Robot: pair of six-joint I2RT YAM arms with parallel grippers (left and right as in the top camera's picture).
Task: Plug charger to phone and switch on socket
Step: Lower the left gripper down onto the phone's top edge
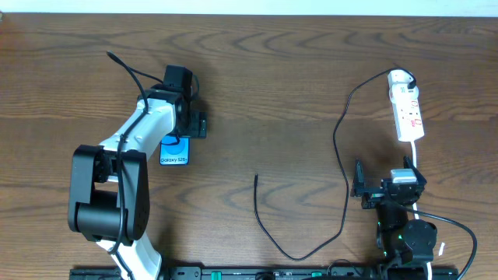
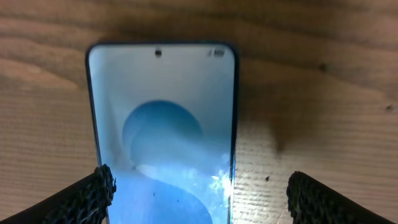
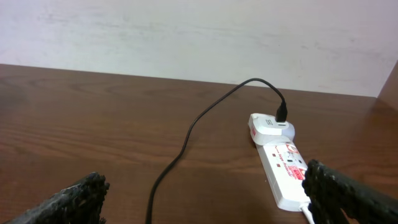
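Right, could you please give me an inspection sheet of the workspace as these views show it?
Surface: dark brown wooden table, grain showing.
Job's things: slim blue-screened smartphone lies flat; narrow white power strip on the right, switch state unclear.
Clutter: nothing seen.
Grippers: left gripper open above the smartphone; right gripper open, empty.
Cables: thin black charger cable plugged in at the power strip's far end, loops forward, free tip lies mid-table; thick white cord leaves the strip's near end.
Surroundings: pale wall behind the table.
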